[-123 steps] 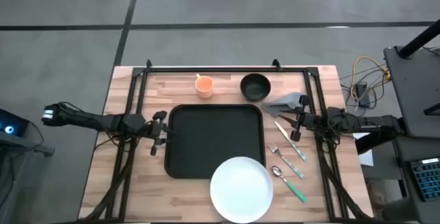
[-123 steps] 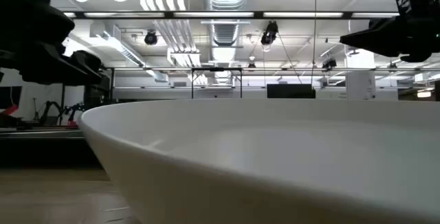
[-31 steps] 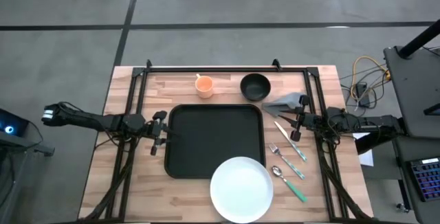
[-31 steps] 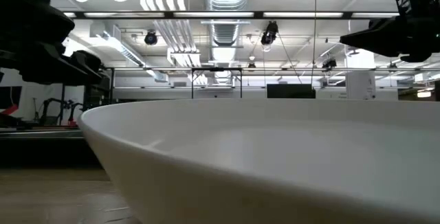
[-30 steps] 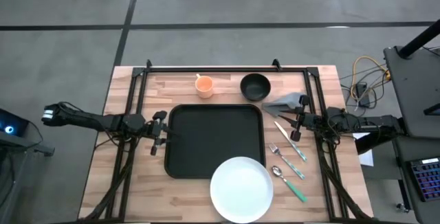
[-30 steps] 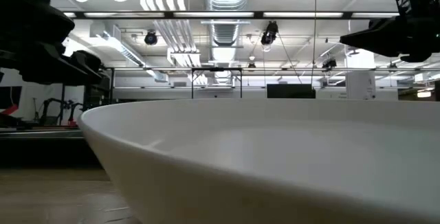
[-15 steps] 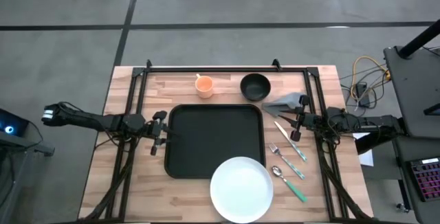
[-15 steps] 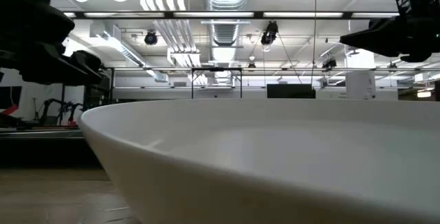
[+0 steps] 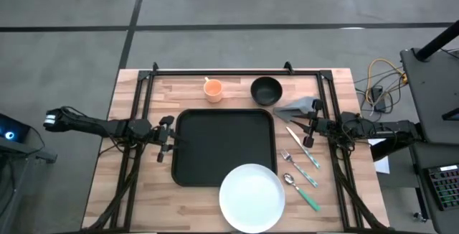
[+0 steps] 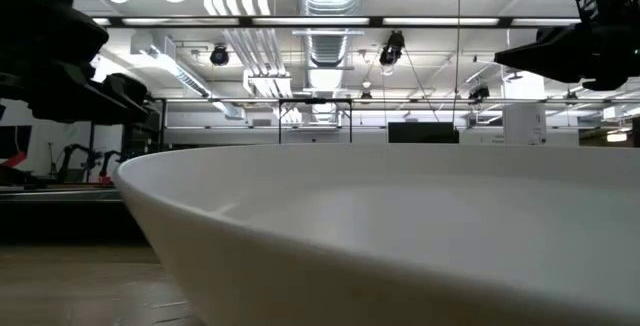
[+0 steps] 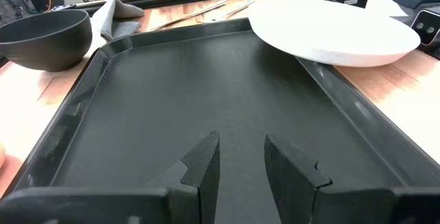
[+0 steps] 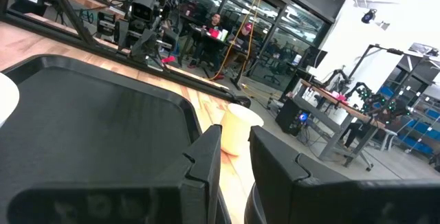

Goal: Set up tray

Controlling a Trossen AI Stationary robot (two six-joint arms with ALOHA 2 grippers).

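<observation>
The black tray (image 9: 224, 146) lies flat at the table's middle; it also fills the left wrist view (image 11: 206, 80). A white plate (image 9: 252, 197) sits at the near edge, with its far rim resting on the tray's near right corner (image 11: 323, 42). My left gripper (image 9: 165, 139) hovers at the tray's left rim, its fingers a little apart (image 11: 240, 165) and touching nothing. My right gripper (image 9: 310, 131) waits right of the tray over the cutlery, its fingers slightly apart (image 12: 234, 155).
An orange cup (image 9: 213, 89), a black bowl (image 9: 267, 90) and a grey napkin (image 9: 297, 106) lie beyond the tray. A knife (image 9: 301, 142), a fork (image 9: 298, 168) and a spoon (image 9: 301, 193) lie to its right. The plate (image 10: 400, 236) blocks the low view.
</observation>
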